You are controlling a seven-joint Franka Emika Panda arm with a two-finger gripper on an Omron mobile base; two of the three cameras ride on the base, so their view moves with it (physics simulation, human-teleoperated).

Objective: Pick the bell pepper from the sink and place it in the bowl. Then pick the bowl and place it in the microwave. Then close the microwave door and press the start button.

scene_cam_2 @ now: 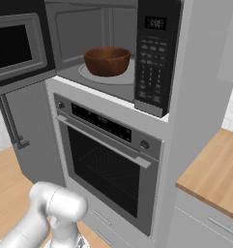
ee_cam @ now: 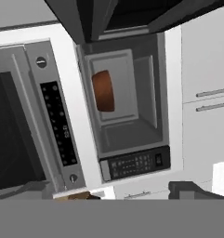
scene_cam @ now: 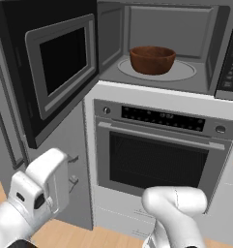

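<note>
A: Report any legible text or brand marks.

B: No marking can be read. The microwave carries a dark button panel with a small display at its top; characters glow there but are too blurred to read. The oven below has a dark control strip with faint markings, also illegible, and 2 round knobs, 1 at each end.

A: State the location of the task items.

B: The bowl sits upright on the round glass turntable inside the microwave cavity, roughly centred. Its rim hides the interior from the base views, so the bell pepper cannot be confirmed. The microwave door stands swung wide open on the left-hand hinge, window facing outward. In the hand view the whole appliance stack appears rolled sideways, with the bowl visible as a reddish-brown shape in the grey cavity.

A: State the gripper condition.

B: The gripper shows 2 dark fingertips at the bottom of the hand view, set well apart, with nothing between them. The hand sits low, near the white arm link at the lower left of the left base view.

A: Describe the surroundings.

B: Microwave and oven are built into a white and grey cabinet column. A wooden countertop lies to the right over grey drawers. The floor is light wood. A tall grey unit with a vertical bar handle stands to the left.
</note>
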